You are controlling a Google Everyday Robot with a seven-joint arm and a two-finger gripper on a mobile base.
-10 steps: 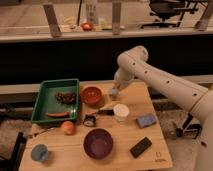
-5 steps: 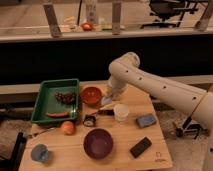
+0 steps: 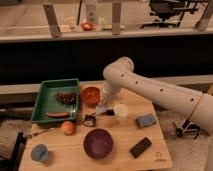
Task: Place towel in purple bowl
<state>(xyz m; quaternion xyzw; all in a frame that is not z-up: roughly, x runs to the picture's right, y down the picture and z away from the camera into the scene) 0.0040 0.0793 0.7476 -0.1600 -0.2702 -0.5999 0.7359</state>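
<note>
The purple bowl (image 3: pixel 98 143) stands empty at the front middle of the wooden table (image 3: pixel 125 155). A blue-grey folded piece that looks like the towel (image 3: pixel 146 120) lies at the right side of the table. My gripper (image 3: pixel 102 109) hangs well above the table between the orange bowl (image 3: pixel 91 95) and a white cup (image 3: pixel 120 112). It is well left of the towel and behind the purple bowl. The white arm (image 3: pixel 150 90) reaches in from the right.
A green tray (image 3: pixel 46 87) with food stands at the left. An apple (image 3: pixel 67 127), a small black round object (image 3: pixel 90 120), a blue cup (image 3: pixel 39 152) and a flat black object (image 3: pixel 140 147) also lie on the table.
The arm has swung left and towards the front, bringing the gripper from behind the white cup to well above the table beside the orange bowl. The objects on the table have not moved.
</note>
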